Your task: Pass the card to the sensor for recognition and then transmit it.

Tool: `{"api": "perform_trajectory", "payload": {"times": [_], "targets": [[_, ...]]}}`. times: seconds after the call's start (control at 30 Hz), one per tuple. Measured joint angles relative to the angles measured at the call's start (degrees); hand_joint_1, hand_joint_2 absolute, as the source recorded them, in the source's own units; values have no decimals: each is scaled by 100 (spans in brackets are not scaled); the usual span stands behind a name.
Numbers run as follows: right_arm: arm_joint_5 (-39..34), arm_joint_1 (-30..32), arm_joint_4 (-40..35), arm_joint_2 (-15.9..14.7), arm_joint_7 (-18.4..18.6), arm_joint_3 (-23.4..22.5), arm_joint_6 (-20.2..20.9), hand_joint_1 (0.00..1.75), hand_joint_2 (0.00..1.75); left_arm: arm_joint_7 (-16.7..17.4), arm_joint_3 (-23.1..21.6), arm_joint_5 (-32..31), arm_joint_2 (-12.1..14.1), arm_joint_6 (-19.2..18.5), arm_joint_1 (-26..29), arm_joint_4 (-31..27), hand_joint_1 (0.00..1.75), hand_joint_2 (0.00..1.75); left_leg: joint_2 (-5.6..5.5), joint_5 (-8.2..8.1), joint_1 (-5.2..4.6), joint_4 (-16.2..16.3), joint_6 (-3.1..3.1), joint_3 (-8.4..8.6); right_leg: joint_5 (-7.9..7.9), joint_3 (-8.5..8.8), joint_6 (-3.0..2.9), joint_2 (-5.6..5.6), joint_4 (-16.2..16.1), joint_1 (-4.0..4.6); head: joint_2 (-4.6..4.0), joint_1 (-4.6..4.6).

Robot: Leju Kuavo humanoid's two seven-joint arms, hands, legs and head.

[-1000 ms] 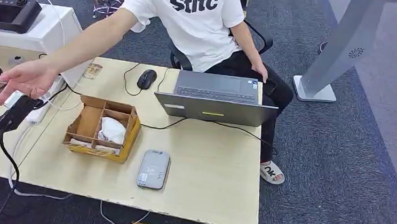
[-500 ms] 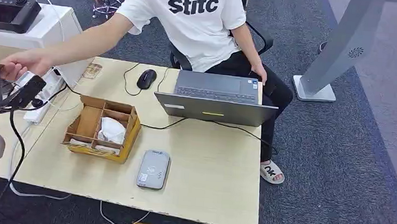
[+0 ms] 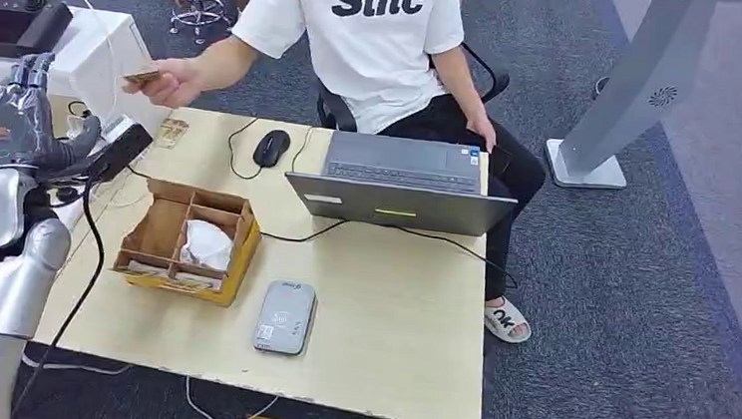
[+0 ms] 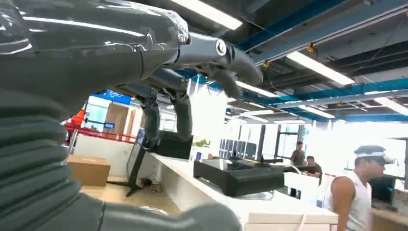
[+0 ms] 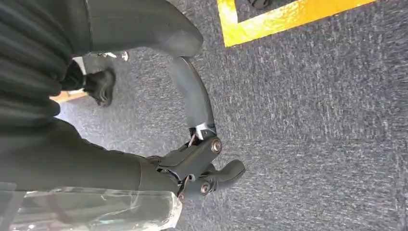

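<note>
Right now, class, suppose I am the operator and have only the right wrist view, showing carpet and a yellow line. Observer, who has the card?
Observer: The head view shows the card in the seated person's hand, raised above the table's far left corner.
Operator: Is the robot's left hand holding anything?
Observer: No. The left hand is lifted beside the table with its fingers apart and nothing in them.
Operator: Where is the card reader?
Observer: The grey card reader lies flat near the table's front edge, beside the wooden box.
</note>
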Motion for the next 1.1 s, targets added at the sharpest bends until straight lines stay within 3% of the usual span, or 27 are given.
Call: {"api": "perform_trajectory", "payload": {"times": [0.3,0.57,0.6,0.8,1.1], "targets": [[13,3,0,0,-33,0,4,0,175,-179,-13,341,-70,90,35,-26,0,0,-1,1,-1,0,-1,0,1,3,0,-1,3,0,0,0],[4,21,4,0,-31,0,-11,0,175,-492,-15,916,-4,-155,647,-908,0,0,1,0,-1,-1,-1,-2,-1,1,-2,2,3,0,0,2],[7,33,4,0,-22,-2,-13,0,175,-520,-15,927,35,-199,757,-1074,0,175,2,0,-1,-1,-1,-2,-1,1,-2,2,3,0,0,0],[-28,60,4,4,-35,-15,-11,0,175,-583,-15,1047,378,-581,1352,-2250,0,175,-1,0,1,-2,-1,-2,-3,1,-3,-3,3,0,0,2],[-151,65,4,50,-138,-127,-6,0,175,-665,-15,1532,675,-983,1992,-3499,0,175,-5,0,0,-3,-1,-2,-3,4,-3,-8,3,0,0,4]]}}
